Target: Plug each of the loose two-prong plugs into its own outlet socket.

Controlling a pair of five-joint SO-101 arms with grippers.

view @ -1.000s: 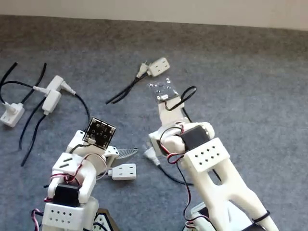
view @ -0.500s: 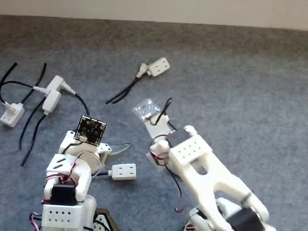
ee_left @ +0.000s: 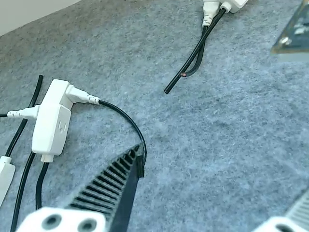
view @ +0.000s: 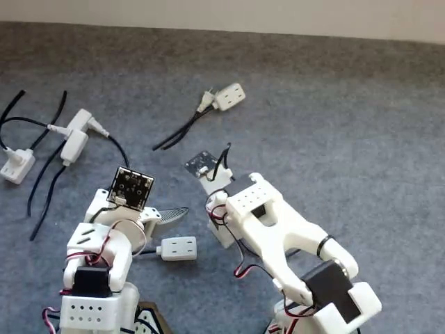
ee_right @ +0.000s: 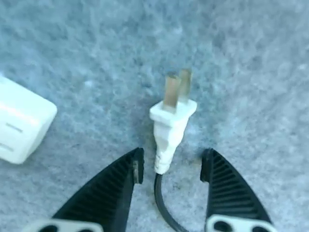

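Plug sits between parted jaws of right gripper

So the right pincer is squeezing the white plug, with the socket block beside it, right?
No. The right wrist view shows the right pincer open around the white plug, not squeezing it. The socket block is beside it.

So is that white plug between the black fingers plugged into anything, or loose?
Loose. Both prongs of the plug are bare, and the white socket block lies apart from it. The fingers stand open either side.
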